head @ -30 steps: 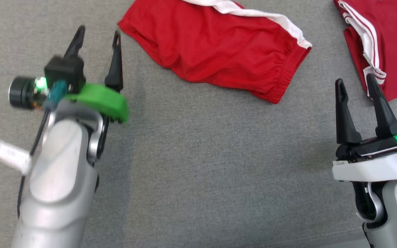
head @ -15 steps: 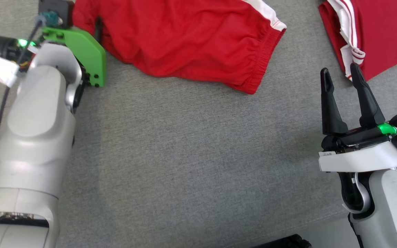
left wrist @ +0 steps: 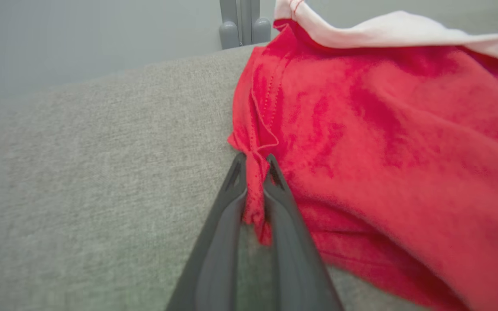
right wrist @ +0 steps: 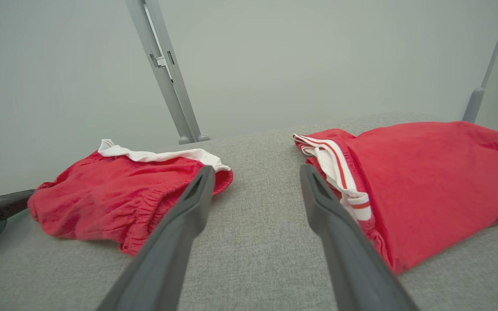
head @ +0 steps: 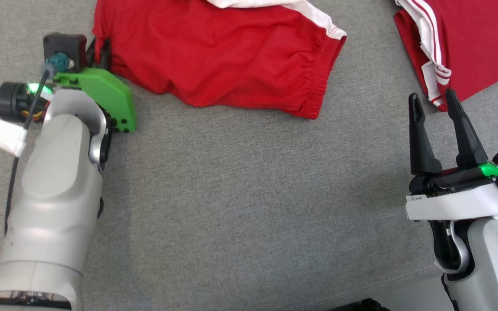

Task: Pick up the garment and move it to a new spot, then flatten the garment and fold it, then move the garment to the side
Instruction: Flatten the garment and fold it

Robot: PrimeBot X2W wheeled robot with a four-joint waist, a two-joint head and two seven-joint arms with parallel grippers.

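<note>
Red cloth shorts [head: 231, 56], seemingly light and limp, lie by the worktop's [head: 240, 194] far edge, left gripper [left wrist: 255, 163] clamping their left hem corner, right gripper [head: 431, 96] spread and empty; a second hold at the waistband end would likely stop sagging.

No words, numbers or brand marks can be read. The one printed thing is a small sticker [head: 417, 198] on the white housing [head: 461, 206] behind the right gripper [head: 431, 96]. Its dark print is too small to make out.
</note>
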